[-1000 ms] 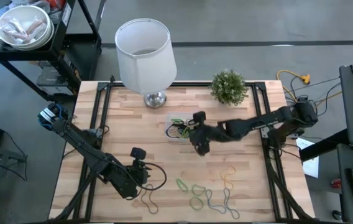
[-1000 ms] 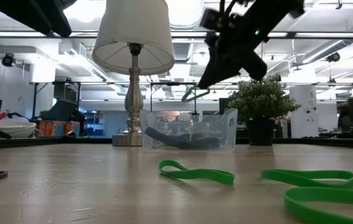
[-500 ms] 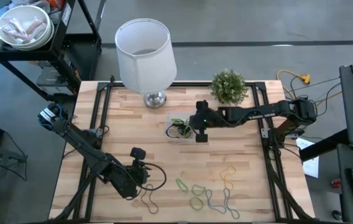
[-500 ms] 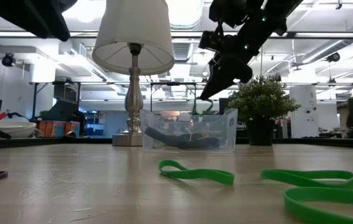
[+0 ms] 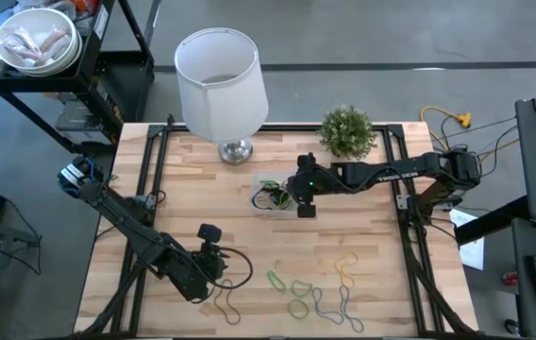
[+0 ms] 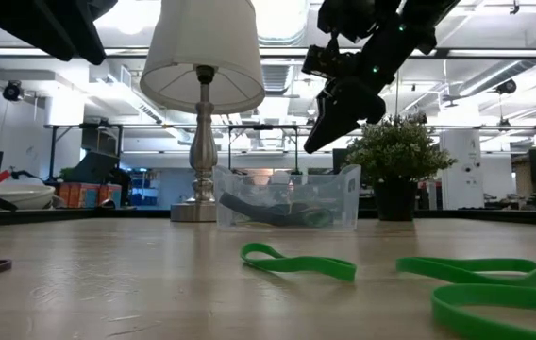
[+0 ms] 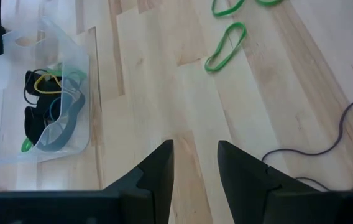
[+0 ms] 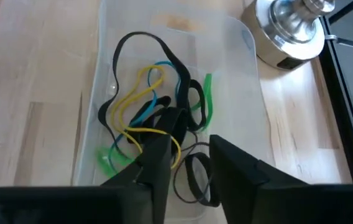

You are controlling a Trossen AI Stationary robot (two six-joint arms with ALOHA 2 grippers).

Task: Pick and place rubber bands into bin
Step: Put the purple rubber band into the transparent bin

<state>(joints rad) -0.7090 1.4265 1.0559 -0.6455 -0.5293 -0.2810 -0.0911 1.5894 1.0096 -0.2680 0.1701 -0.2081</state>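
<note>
Right pincer (image 8: 186, 163) hangs spread over the bin (image 5: 270, 205) (several bands (image 8: 148, 118) inside). More bands (image 5: 313, 288) lie on the desk (image 5: 249, 241): light, floppy, best pinched by one strand. Left pincer (image 7: 193, 163) waits spread.

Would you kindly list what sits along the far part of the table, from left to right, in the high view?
Lamp → clear bin → right pincer → potted plant.

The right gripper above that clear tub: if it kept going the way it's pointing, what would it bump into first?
Most likely the tangle of rubber bands inside the bin; the right gripper, open, points down into it.
</note>
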